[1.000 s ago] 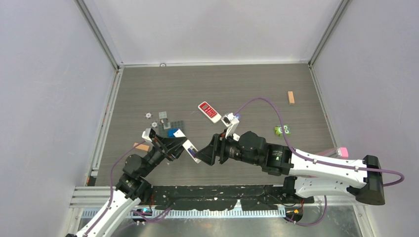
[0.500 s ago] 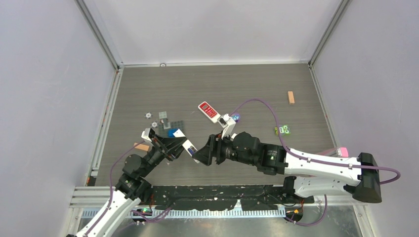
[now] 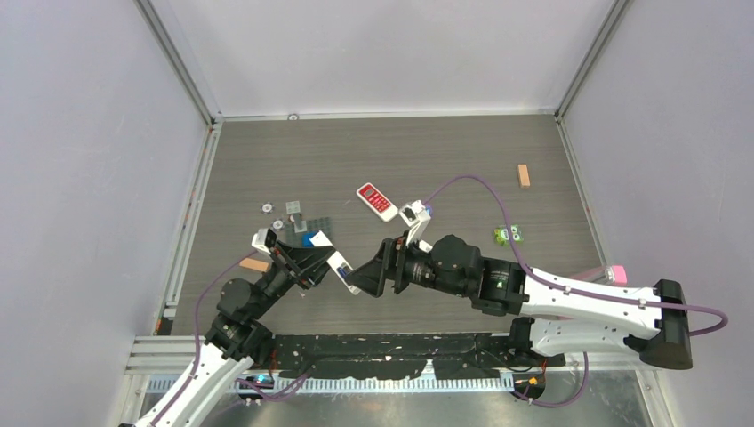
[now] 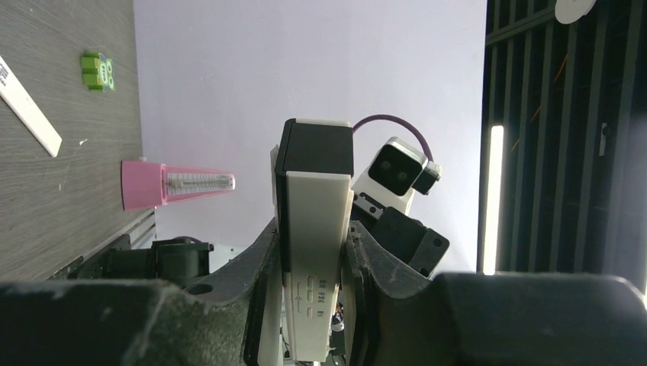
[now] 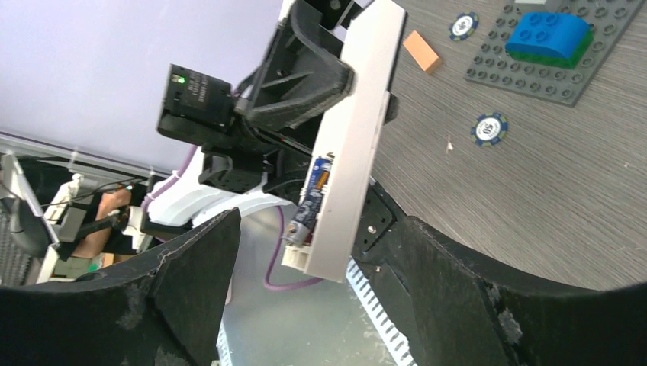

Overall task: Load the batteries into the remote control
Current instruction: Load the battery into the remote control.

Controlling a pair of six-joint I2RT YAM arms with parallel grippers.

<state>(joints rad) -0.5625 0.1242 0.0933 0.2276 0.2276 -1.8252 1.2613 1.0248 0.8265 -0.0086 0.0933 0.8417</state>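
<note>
Loading looks half done: the left fingers (image 4: 378,263) clamp the remote control (image 3: 342,267) above the desk (image 3: 445,151), lower centre overhead, with a blue battery (image 5: 309,194) in its open bay. The right fingers (image 5: 446,282) gape wide around its end. Next, probably, press that battery home or fetch another.

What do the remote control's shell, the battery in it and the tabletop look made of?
The remote control looks like smooth white plastic with a satin sheen, its end section matte black. The battery seems metal under a glossy blue printed wrap, though it is too small to be sure. The table shows matte grey wood grain, likely laminate.
</note>
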